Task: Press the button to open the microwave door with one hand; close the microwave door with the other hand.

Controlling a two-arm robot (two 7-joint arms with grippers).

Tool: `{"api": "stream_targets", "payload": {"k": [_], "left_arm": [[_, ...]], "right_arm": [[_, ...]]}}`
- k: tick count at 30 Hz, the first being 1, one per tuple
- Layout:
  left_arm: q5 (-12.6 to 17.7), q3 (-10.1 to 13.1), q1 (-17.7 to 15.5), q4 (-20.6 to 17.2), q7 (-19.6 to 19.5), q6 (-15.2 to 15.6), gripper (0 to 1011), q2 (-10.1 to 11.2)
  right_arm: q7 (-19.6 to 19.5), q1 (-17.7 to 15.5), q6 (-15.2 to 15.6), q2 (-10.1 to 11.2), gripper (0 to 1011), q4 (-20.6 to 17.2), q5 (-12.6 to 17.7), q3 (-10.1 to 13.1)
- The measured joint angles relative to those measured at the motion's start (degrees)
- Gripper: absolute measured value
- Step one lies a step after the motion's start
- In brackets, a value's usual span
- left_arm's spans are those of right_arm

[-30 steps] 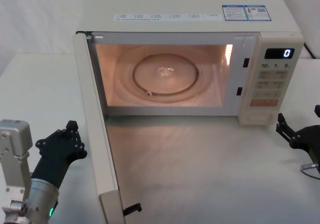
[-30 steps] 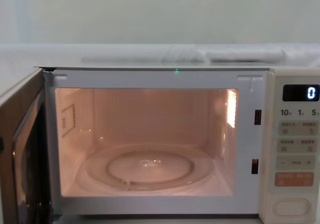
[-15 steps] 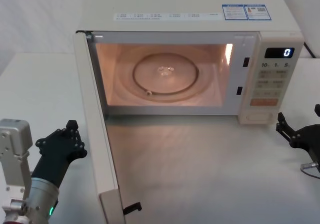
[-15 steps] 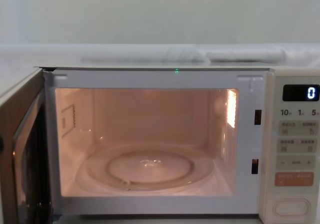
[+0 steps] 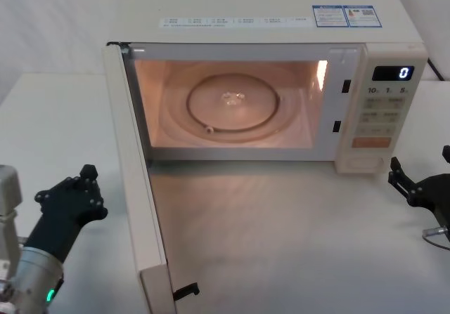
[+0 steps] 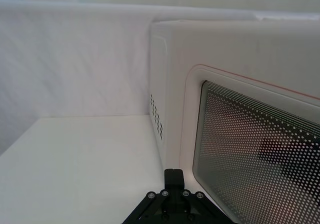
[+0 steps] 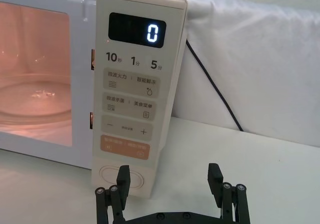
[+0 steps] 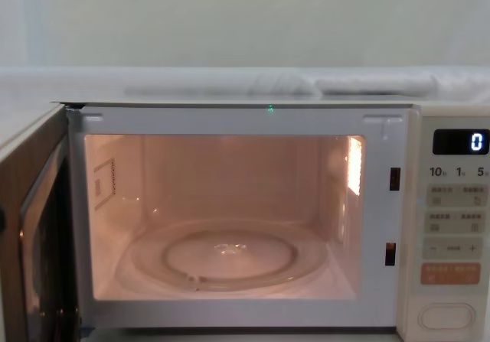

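Left gripper [image 5: 70, 194] low at eight o'clock, outside the wide-open microwave door [image 5: 137, 187], not touching, fingers seemingly together. Right gripper [image 7: 170, 184] at four o'clock, fingers wide, facing the button [image 7: 120, 176]. Door's mesh window [image 6: 255, 154] up close from left wrist.

A lab-like test bench: microwave [image 5: 267, 89] on bare white table [image 5: 56, 124] (white cloth hung behind).
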Motion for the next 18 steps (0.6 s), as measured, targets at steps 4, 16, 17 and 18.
{"api": "stream_targets", "payload": {"k": [4, 16, 17, 18], "left_arm": [[-1.9, -2.4, 1.3, -1.1, -3.4, 0.1, 0, 1.6], [-9.7, -8.7, 4.8, -4.2, -12.0, 0.2, 0, 7.4], [-10.6, -9.2, 5.0, -4.4, -12.8, 0.2, 0, 7.9], [-12.3, -10.1, 5.5, -4.8, -14.3, 0.3, 0, 9.0]], "right_arm": [[0.0, 0.0, 0.0, 0.0, 1002, 0.0, 0.0, 0.0], [0.0, 0.0, 0.0, 0.0, 1002, 0.0, 0.0, 0.0], [0.0, 0.0, 0.0, 0.0, 1002, 0.0, 0.0, 0.0], [0.0, 0.0, 0.0, 0.0, 1002, 0.0, 0.0, 0.0]]}}
